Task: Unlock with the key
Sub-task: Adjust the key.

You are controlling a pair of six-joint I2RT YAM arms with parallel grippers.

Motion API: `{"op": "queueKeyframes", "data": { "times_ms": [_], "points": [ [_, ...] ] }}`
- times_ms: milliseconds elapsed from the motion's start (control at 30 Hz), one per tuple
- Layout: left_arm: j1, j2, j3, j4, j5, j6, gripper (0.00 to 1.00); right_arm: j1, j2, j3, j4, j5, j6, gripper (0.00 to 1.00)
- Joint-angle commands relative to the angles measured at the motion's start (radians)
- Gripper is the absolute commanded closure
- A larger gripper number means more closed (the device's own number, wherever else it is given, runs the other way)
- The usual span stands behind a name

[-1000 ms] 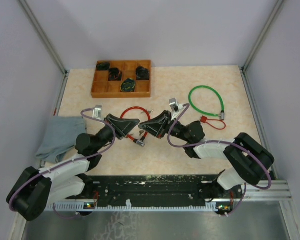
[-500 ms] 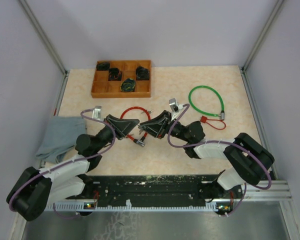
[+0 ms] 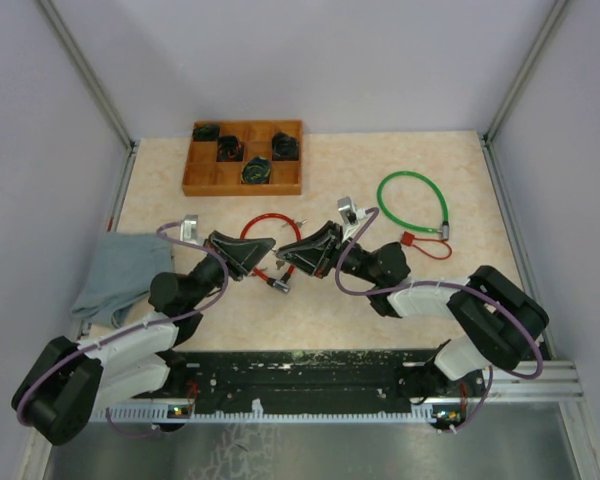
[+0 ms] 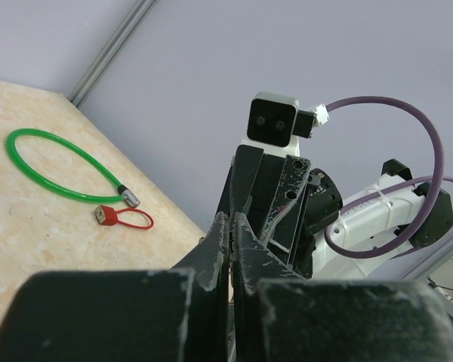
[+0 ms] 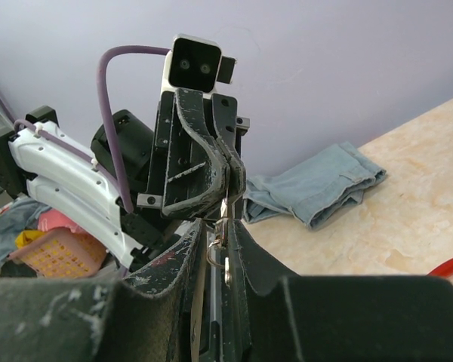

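Well, the left gripper pinches a small metal piece, I believe the key [image 5: 225, 219], and the right gripper meets it tip to tip, fingers still slightly open around the piece. The red lock [image 3: 265, 216] lies on the table under both tips, its barrel [image 3: 278, 284] just beside them. To do it well, I think the left should steady the barrel while the right lines the key straight with the keyhole, slowly, before any turning.
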Motion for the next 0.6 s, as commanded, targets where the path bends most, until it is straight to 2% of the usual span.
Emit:
{"op": "queueKeyframes", "data": {
  "times_ms": [0, 333, 500, 567],
  "points": [
    [0.007, 0.019, -0.009, 0.067, -0.034, -0.006, 1.0, 0.015, 0.017, 0.017, 0.092, -0.046, 0.029, 0.82],
    [0.007, 0.035, -0.006, 0.08, -0.016, -0.012, 1.0, 0.015, 0.047, 0.024, 0.159, -0.052, 0.062, 0.86],
    [0.006, 0.052, -0.003, 0.083, -0.002, -0.022, 1.0, 0.015, 0.039, 0.023, 0.161, -0.054, 0.059, 0.99],
    [0.006, 0.058, -0.004, 0.087, -0.003, -0.021, 1.0, 0.015, 0.039, 0.019, 0.157, -0.054, 0.052, 1.0]
  ]
}}
